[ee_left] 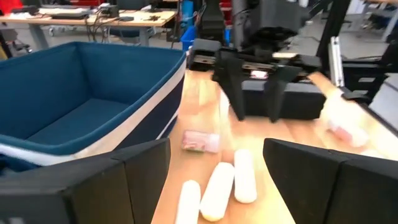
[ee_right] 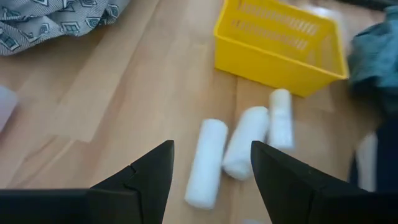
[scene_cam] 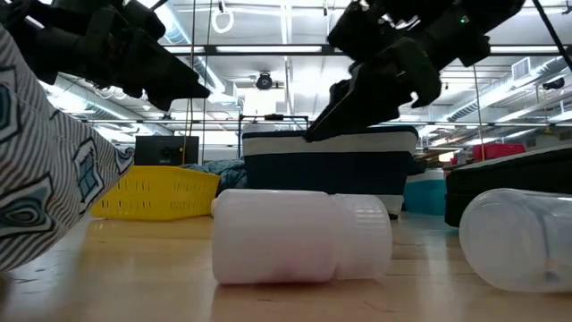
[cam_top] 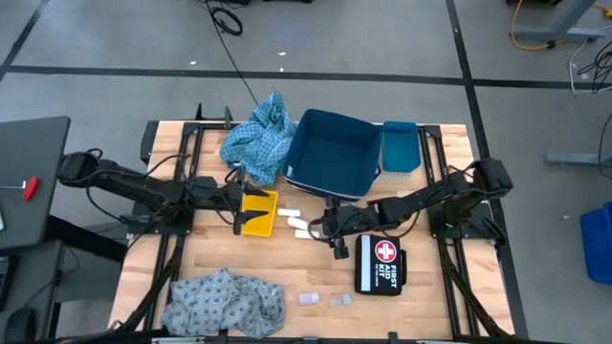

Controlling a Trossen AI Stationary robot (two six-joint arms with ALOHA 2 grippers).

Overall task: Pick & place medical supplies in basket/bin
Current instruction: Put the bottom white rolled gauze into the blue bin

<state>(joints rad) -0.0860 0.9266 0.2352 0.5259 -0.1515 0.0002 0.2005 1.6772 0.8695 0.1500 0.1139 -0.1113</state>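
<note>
Three small white rolls (cam_top: 293,222) lie side by side on the wood between the yellow basket (cam_top: 258,212) and my right gripper (cam_top: 327,229). The right wrist view shows that gripper open, hovering above the rolls (ee_right: 205,163) with the basket (ee_right: 280,46) beyond. My left gripper (cam_top: 237,208) is open at the basket's left side, facing the rolls (ee_left: 217,183) and the right gripper (ee_left: 254,93). One light-blue patterned cloth (cam_top: 260,141) lies at the far edge, another (cam_top: 225,301) at the near edge. Two tiny bottles rest near it.
A dark blue fabric bin (cam_top: 333,153) stands at the far middle, a teal tray (cam_top: 400,146) to its right. A black first-aid pouch (cam_top: 380,264) lies under the right arm. A small pinkish packet (ee_left: 200,142) sits by the bin. Bare wood shows near the middle.
</note>
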